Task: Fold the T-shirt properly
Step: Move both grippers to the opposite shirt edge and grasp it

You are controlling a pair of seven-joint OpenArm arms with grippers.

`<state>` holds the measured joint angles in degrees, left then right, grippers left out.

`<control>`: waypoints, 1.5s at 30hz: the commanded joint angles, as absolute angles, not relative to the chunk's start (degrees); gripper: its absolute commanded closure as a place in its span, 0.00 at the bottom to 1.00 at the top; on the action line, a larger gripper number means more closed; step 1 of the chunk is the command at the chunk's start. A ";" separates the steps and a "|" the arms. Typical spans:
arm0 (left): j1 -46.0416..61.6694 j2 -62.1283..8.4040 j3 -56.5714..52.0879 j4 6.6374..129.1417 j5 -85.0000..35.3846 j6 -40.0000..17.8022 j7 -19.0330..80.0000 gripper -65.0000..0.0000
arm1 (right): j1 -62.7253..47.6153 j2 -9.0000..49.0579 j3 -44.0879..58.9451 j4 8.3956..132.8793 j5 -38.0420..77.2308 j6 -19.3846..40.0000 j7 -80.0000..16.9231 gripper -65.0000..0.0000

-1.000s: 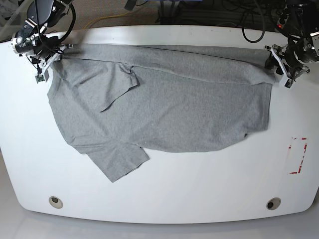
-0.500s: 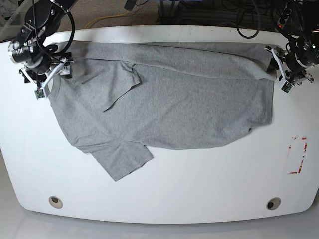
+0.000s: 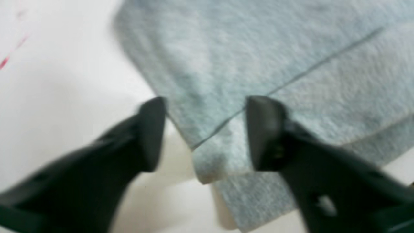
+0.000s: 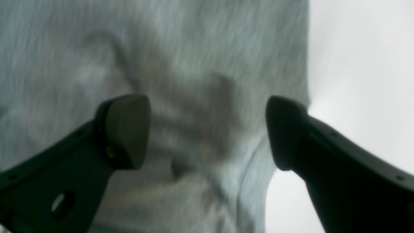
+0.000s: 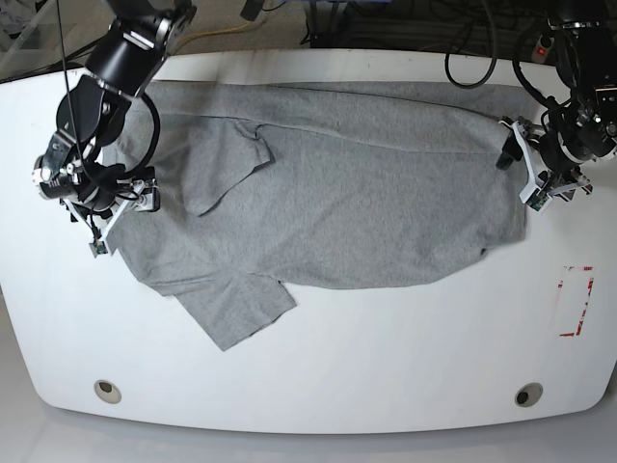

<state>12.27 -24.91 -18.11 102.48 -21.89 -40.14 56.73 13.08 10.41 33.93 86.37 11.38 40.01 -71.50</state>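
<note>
1. Two grippers stand wide, gripping nothing: left gripper (image 3: 205,132) straddles a folded hem corner of the T-shirt (image 5: 337,193); right gripper (image 4: 207,129) hovers over its shoulder cloth.
2. T-shirt lies on the table (image 5: 386,367), partly folded.
3. Risk — closing over stacked layers likely drags the fold askew.

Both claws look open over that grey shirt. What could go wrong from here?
The T-shirt lies uneven: one sleeve is flopped onto the chest, so folding now may trap creases. The left gripper straddles only a folded hem corner; a grab might catch one layer. The right gripper hovers over rumpled cloth and could bunch it.
</note>
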 commanded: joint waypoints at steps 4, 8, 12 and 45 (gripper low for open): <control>8.22 -25.80 -18.51 102.81 -22.02 -40.00 56.40 0.29 | 23.08 14.11 34.07 73.27 7.69 40.00 -62.81 0.18; 6.73 -25.63 -18.51 102.20 -22.02 -40.00 56.22 0.29 | 29.93 15.96 34.15 60.44 1.98 40.00 -52.62 0.18; 4.97 -25.63 -18.59 99.30 -22.02 -40.00 56.13 0.31 | 35.38 17.54 34.15 46.81 -3.38 40.00 -39.08 0.18; -13.41 -18.77 -31.96 78.64 -22.11 -24.48 56.04 0.11 | 38.55 18.15 33.98 23.60 -7.16 40.00 -17.01 0.88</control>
<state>-11.44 -18.20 -32.25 79.24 -21.04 -24.21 57.04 36.82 17.56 34.04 22.83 -7.33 39.62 -17.10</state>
